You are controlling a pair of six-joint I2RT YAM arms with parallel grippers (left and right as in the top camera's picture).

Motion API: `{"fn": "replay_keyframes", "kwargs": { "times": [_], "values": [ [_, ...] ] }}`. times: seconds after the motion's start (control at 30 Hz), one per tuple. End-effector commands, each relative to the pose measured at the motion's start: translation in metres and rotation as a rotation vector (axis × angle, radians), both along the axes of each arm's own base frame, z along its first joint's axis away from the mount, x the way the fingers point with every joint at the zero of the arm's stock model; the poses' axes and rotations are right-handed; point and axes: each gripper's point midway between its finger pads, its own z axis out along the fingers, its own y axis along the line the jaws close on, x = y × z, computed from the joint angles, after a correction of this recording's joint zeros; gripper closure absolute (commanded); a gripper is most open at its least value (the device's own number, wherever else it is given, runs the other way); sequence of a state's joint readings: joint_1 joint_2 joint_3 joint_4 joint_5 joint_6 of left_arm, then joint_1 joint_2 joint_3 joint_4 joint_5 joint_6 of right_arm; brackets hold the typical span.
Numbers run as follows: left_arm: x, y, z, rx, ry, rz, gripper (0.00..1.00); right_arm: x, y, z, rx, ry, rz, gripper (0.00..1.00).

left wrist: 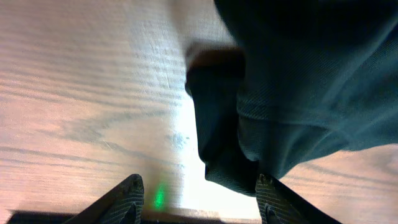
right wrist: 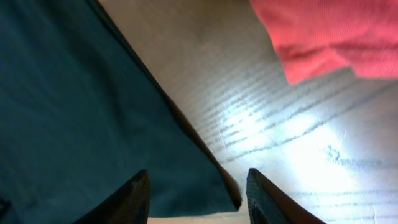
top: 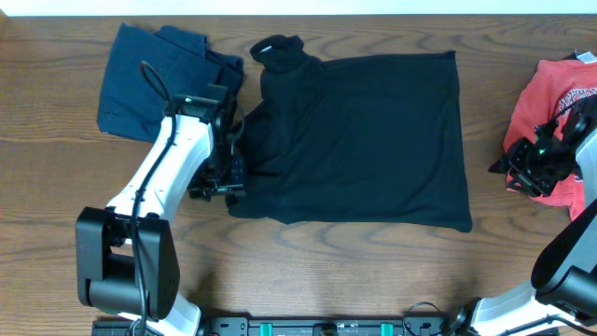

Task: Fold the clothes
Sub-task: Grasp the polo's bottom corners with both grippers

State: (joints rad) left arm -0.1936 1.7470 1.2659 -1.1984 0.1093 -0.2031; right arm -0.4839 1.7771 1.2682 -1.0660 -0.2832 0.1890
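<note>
Black T-shirt [top: 373, 140] lies flat mid-table [top: 308, 271], collar toward 9 o'clock. The left gripper [top: 224, 187] stands spread over its 8 o'clock sleeve, pinching nothing. The right gripper [top: 527, 170] is spread and empty at 3 o'clock. A clean fold probably needs both edges pinched and lifted evenly.

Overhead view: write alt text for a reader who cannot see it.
A black T-shirt lies spread on a wooden table, the left arm at its left edge. A navy garment lies crumpled top left; a coral-red shirt sits far right, under the right arm.
</note>
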Motion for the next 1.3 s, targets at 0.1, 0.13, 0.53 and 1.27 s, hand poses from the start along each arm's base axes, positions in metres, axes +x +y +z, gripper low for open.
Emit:
{"fn": "replay_keyframes", "kwargs": {
  "times": [0.1, 0.13, 0.53, 1.27],
  "values": [
    [-0.023, -0.002, -0.032, -0.022, 0.056, 0.005, 0.33, -0.029, 0.008, -0.028, 0.004, 0.103, 0.003, 0.48],
    [-0.023, -0.002, -0.037, -0.024, 0.049, 0.005, 0.33, -0.032, 0.009, -0.033, 0.007, 0.111, -0.001, 0.49],
    [-0.017, -0.028, -0.061, -0.184, -0.014, 0.028, 0.53, -0.080, 0.029, -0.073, 0.050, 0.231, -0.044, 0.46],
    [-0.049, -0.022, -0.042, -0.160, 0.139, 0.001, 0.94, -0.099, 0.061, -0.085, 0.183, 0.210, 0.025, 0.97]
  ]
}}
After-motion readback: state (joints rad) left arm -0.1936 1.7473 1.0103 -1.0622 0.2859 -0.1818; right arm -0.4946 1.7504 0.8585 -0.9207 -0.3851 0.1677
